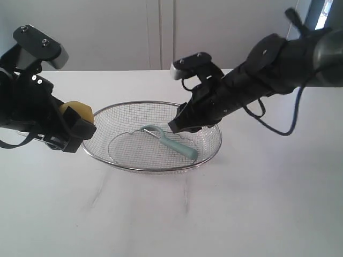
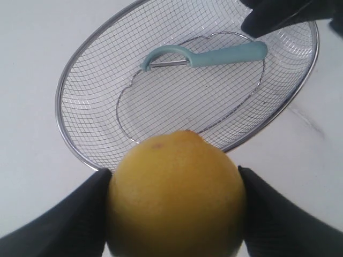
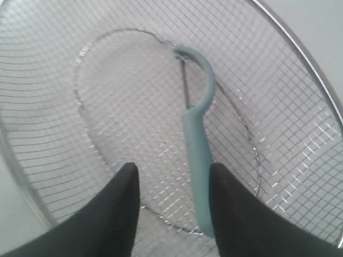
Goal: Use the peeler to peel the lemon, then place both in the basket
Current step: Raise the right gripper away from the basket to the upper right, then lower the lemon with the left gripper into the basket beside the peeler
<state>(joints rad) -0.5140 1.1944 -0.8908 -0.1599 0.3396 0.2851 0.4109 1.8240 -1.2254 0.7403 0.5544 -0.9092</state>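
Clamping one lemon (image 2: 177, 203), the left gripper (image 2: 174, 174) hangs beside one basket (image 1: 153, 103), toward the left side of the table (image 1: 257, 209). One peeler (image 3: 195, 139) lies inside, beneath the right gripper (image 3: 174, 171), jaws parted and empty.

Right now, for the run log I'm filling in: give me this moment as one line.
left hand: holds lemon beside basket | right hand: open over peeler | peeler: lying in basket
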